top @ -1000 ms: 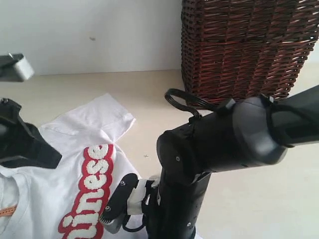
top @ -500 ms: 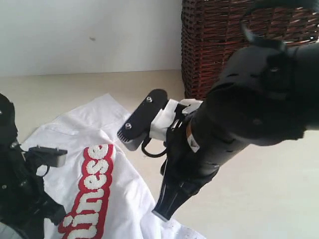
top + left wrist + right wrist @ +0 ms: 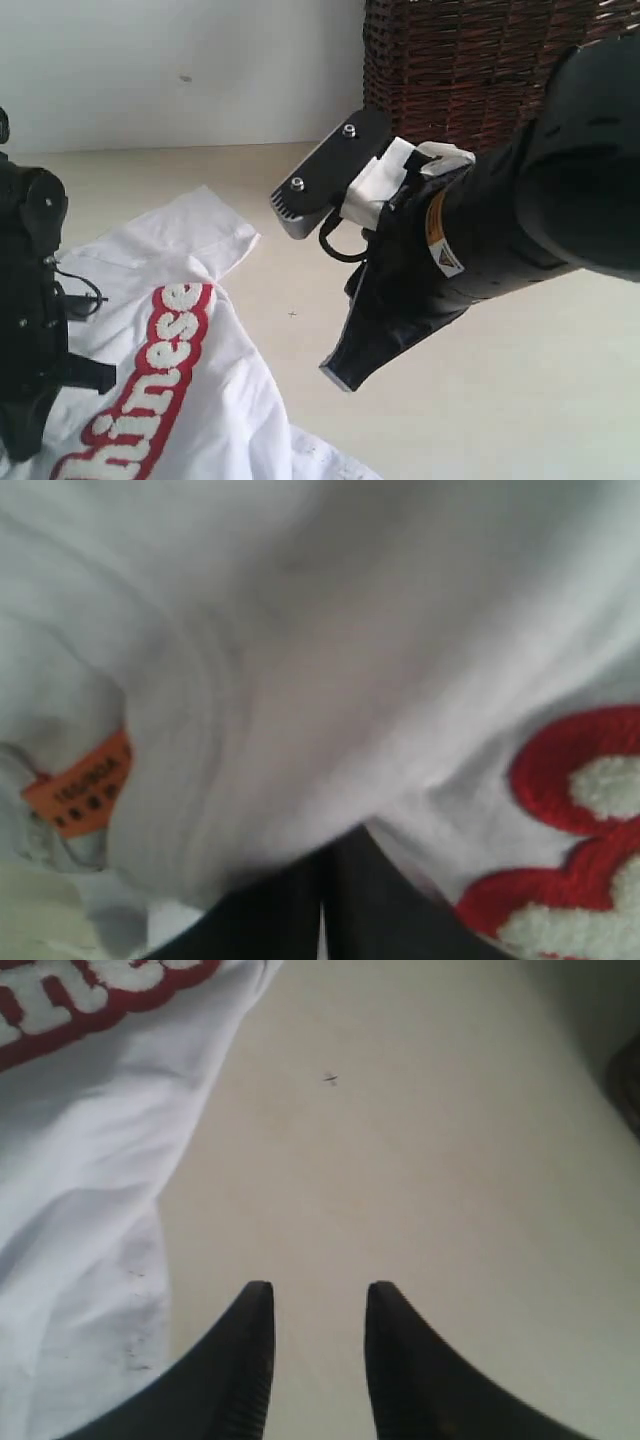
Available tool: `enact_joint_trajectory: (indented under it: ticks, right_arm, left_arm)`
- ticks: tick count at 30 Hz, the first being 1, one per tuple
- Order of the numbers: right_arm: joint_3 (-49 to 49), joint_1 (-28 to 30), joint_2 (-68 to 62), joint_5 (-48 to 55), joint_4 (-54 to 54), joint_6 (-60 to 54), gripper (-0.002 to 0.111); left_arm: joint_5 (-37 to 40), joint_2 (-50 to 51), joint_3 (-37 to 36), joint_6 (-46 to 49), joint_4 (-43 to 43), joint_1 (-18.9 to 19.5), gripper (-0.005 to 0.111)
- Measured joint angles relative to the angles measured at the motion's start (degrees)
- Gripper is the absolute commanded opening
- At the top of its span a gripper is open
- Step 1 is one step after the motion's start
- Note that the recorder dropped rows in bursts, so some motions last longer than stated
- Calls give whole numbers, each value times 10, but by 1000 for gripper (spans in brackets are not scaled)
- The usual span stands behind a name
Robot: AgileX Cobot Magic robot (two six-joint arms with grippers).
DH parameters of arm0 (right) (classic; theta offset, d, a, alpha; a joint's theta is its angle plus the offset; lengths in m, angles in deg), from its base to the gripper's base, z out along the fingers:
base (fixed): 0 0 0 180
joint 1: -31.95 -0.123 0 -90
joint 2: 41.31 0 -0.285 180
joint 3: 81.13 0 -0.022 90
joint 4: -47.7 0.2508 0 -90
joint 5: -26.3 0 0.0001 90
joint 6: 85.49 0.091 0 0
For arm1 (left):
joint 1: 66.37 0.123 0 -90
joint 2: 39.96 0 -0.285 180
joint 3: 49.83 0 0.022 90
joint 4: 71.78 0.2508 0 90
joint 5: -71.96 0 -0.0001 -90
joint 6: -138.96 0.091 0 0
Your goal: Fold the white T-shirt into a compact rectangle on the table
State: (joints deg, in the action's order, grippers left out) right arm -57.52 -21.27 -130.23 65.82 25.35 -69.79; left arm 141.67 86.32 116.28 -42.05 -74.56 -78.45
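Note:
The white T-shirt [image 3: 200, 340] lies rumpled on the table [image 3: 500, 400] at the lower left, its red band [image 3: 140, 390] with fuzzy white letters running diagonally. In the left wrist view the shirt's cloth [image 3: 300, 680] fills the frame, with the orange neck tag [image 3: 85, 785] beside it. My left gripper [image 3: 325, 865] is shut, with the cloth bunched over its tips. My right gripper [image 3: 315, 1295] is open with nothing in it, above bare table just off the shirt's edge [image 3: 90, 1160].
A dark brown wicker basket [image 3: 470, 70] stands at the back right, close behind the right arm [image 3: 480, 240]. The left arm [image 3: 30, 300] rises over the shirt at the left edge. A pale wall runs behind the table.
My right arm has lifted off the shirt and swung up and back toward the basket. The left arm has shifted, and the shirt's red band has been drawn leftward.

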Motion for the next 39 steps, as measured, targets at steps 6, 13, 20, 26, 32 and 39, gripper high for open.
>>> enact_joint_trajectory:
  ticks: [6,13,20,26,32,39]
  right_arm:
    - [31,18,0,-30,-124,144,32]
    - [80,46,-6,-124,-129,159,32]
    - [83,48,-81,-201,97,-62,32]
    - [52,48,-190,-250,319,-284,37]
    - [-88,58,-304,-200,378,-319,43]
    - [-192,70,-405,-161,344,-262,40]
  left_arm:
    - [-48,31,121,10,47,37,0]
    - [-200,45,215,19,64,45,0]
    - [-244,-72,203,85,-31,44,0]
    - [-256,-172,158,154,-148,44,0]
    - [-260,-228,102,183,-167,44,0]
    - [-288,-236,83,194,-195,44,0]
